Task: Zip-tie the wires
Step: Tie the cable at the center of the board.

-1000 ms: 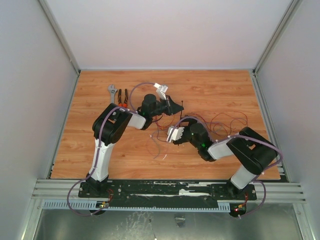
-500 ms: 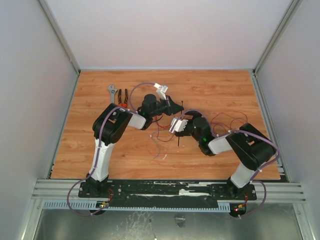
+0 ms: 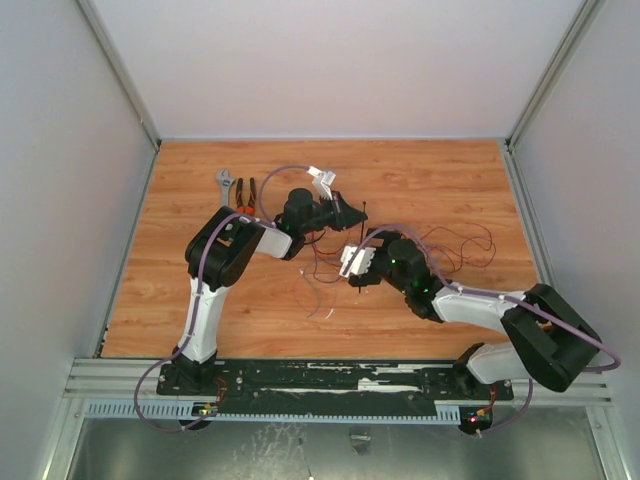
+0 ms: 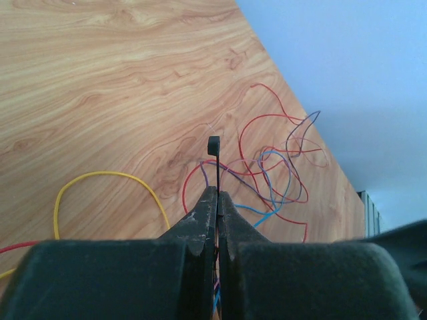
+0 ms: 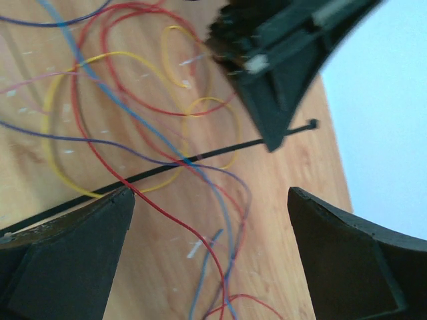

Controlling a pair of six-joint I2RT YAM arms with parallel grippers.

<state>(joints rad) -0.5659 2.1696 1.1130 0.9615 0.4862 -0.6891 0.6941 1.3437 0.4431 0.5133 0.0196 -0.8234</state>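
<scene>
The zip tie (image 4: 213,145) is a thin black strip, and my left gripper (image 4: 217,191) is shut on it, its small head sticking out beyond the fingertips. In the top view the left gripper (image 3: 347,212) hangs over the middle of the table with the zip tie (image 3: 363,208) at its tip. The wires (image 3: 445,243) lie loose on the wood, red, blue, purple and yellow. My right gripper (image 3: 350,268) hovers just below the left one. Its jaws (image 5: 210,197) stand wide open over the wires (image 5: 167,160), with nothing between them. The zip tie (image 5: 200,157) crosses just beyond its fingertips.
A grey wrench (image 3: 226,185) and orange-handled pliers (image 3: 245,192) lie at the back left of the wooden table (image 3: 430,175). A yellow wire loop (image 4: 107,177) lies left of the left gripper. Grey walls close in the table on three sides.
The right arm's elbow has swung out to the right and lower, while its open gripper stays near the zip tie. The left arm has not moved.
</scene>
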